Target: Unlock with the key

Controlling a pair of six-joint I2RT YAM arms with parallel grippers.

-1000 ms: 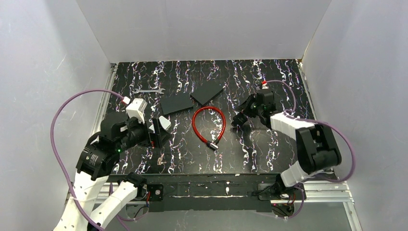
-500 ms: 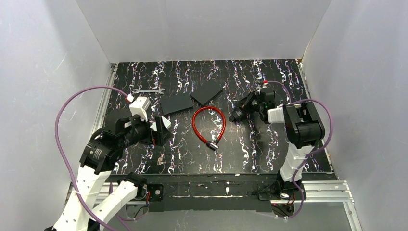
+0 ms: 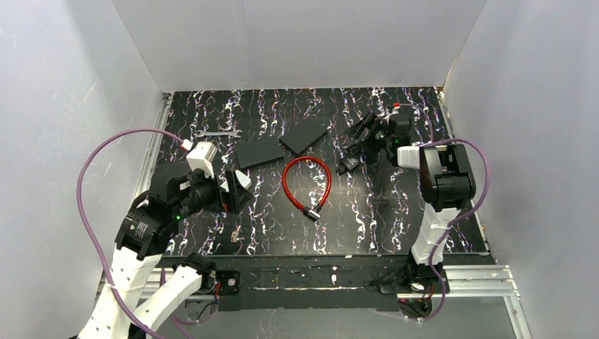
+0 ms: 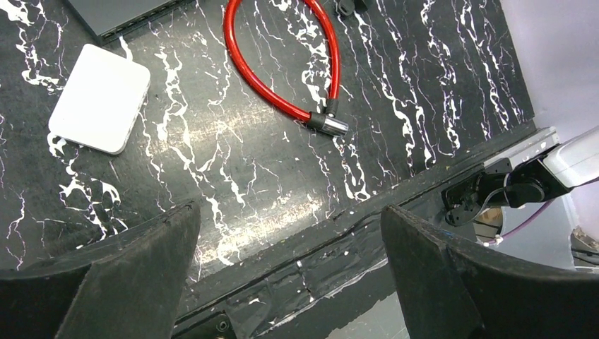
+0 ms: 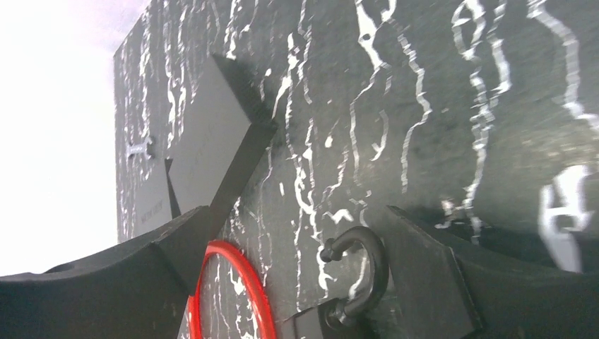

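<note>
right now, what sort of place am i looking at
Probably a robot lab test cell: a black marbled table boxed in by plain white panels, with loose props like a red cable lock and a wrench.

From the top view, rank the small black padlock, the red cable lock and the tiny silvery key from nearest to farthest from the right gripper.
1. The small black padlock: right by the right gripper, just on its near side.
2. The red cable lock: mid-scene, on the gripper's left.
3. The tiny silvery key: far off at the near left.
</note>
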